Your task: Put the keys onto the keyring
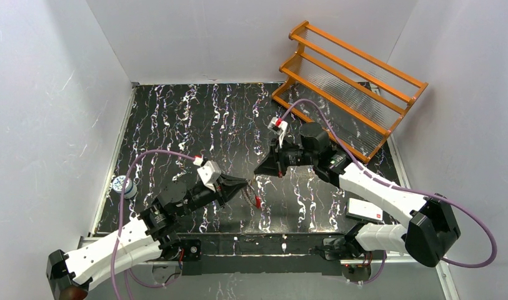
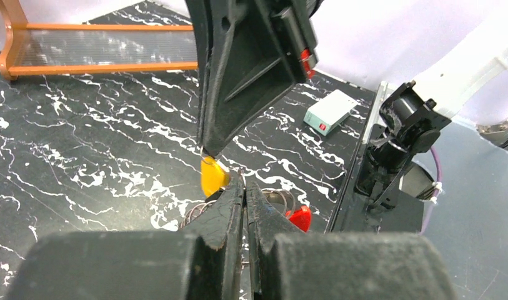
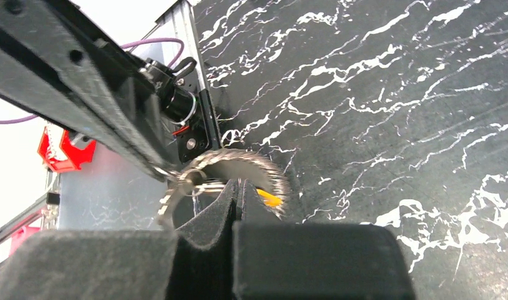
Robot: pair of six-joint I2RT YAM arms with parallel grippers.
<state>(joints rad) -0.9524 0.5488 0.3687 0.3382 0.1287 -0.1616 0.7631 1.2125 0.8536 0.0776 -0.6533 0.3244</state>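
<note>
Keyring (image 1: 252, 192): held clear of the black marbled table (image 1: 176, 125) at the centre of the top view, between the two gripper tips; its red section (image 1: 258, 201) hangs at the lowest point.
Left gripper (image 1: 240, 184): clenched, no gap visible between the fingers. In the left wrist view the wire loop is seen on both sides of the fingers, so the keyring is judged to be pinched there.
Right gripper (image 1: 258, 170): clenched. It enters from the upper right of the top view and its tip is almost touching the left gripper's tip.
Gold key (image 2: 212, 177): held at the tip of the right gripper, just left of centre in the left wrist view, pressed close against the left fingers and the wire.
Silvery key: not located in any view; whether it is already on the loop cannot be told.
Done: ring and gold key are both lifted and brought together.
Not confirmed: whether the gold key's hole has been passed over the wire; the contact point is hidden by the fingers.
Left to do, as judged: the gold key is to be threaded on and released, then the second key is to be dealt with.
Bystanders: orange rack (image 1: 351, 81) at upper right, white box (image 1: 365, 210) at lower right, both well apart from the work.
</note>
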